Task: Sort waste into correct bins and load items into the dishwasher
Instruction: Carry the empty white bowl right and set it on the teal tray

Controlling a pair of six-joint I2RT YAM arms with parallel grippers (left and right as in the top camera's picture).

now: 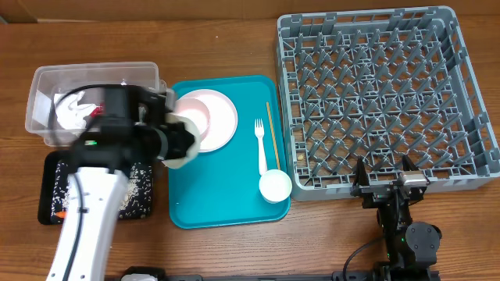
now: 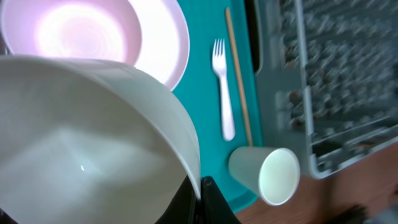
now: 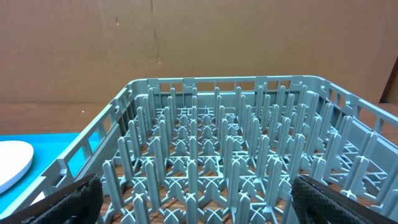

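A bowl is clamped by its rim in the left gripper above the teal tray, beside the plate. Fork, chopstick and cup are laid further right. The right gripper is held with jaws apart before the rack.

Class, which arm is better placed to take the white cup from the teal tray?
Right. The right fingers are open and empty, the cup lies at the right edge of the tray; the left fingers are shut on a white bowl.
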